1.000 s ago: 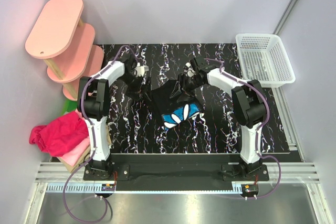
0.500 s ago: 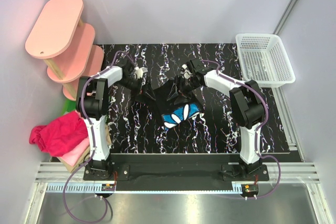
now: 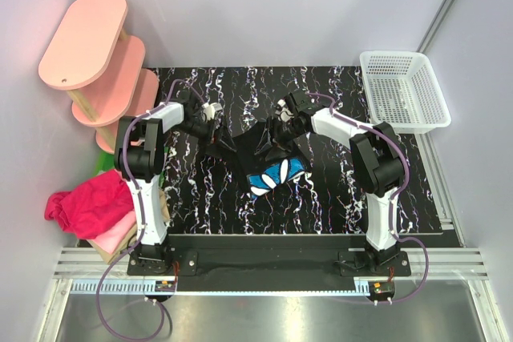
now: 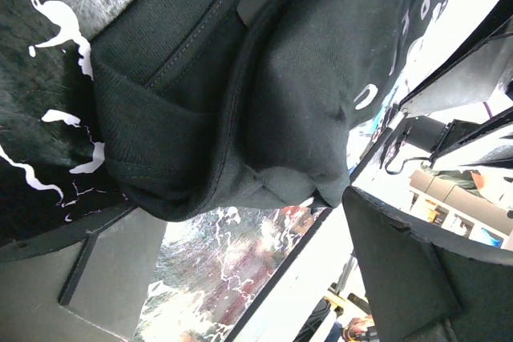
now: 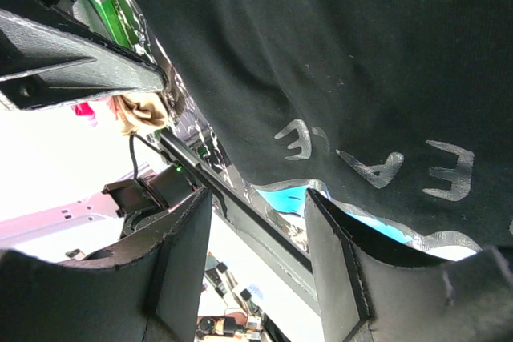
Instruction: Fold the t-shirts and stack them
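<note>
Left wrist view: a crumpled black cloth t-shirt [image 4: 321, 62] bunches inside our released left gripper [image 4: 250, 207]; closing here, we risk pinching several layers. Our right gripper [image 5: 256, 206] gapes empty too.

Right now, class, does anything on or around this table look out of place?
Yes. The black cloth t-shirt lies bunched and twisted, not flat, on the black marbled table; a magenta cloth heap sits beyond its left edge.
</note>
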You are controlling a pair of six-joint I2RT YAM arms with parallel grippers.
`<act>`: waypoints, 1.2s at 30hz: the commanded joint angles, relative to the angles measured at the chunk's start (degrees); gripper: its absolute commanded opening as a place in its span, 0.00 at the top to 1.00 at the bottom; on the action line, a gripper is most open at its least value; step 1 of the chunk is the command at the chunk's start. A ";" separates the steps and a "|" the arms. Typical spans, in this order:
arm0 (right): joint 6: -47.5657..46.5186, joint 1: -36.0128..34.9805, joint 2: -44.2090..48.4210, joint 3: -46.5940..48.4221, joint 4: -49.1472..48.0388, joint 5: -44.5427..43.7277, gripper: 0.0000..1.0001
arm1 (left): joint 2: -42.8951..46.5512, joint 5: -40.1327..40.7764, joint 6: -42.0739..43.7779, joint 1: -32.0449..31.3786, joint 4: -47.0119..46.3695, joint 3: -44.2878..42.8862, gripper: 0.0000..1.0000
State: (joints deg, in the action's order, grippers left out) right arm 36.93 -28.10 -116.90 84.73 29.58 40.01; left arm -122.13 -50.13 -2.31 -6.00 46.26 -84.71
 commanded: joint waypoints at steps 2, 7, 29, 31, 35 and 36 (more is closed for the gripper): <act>0.43 -0.64 0.01 -0.62 -1.90 0.16 0.43 | -3.56 4.07 0.64 -0.06 -4.95 0.42 0.01; 0.69 -0.64 -0.26 -1.41 -2.42 0.07 0.43 | -4.96 4.07 -0.15 -1.38 -5.30 -0.63 0.01; 1.92 -0.56 -2.10 -5.54 -6.91 1.21 0.44 | -6.54 11.63 -1.38 -7.88 -5.48 -4.68 0.01; 2.18 -0.64 -2.19 -5.80 -7.43 1.30 0.44 | -7.25 11.55 -1.74 -8.06 -5.22 -5.64 0.01; 2.27 -0.82 -2.19 -6.42 -8.14 1.65 0.45 | -8.48 11.37 -1.65 -8.85 -4.69 -6.61 0.01; 2.27 -0.82 -2.28 -6.50 -8.49 1.65 0.45 | -8.39 10.93 -1.56 -8.85 -4.77 -6.44 0.01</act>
State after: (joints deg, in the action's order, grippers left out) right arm 38.87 -28.12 -118.85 78.96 23.68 40.51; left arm -125.84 -46.68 -6.24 -13.69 44.91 -91.92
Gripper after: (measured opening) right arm 0.556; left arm 0.987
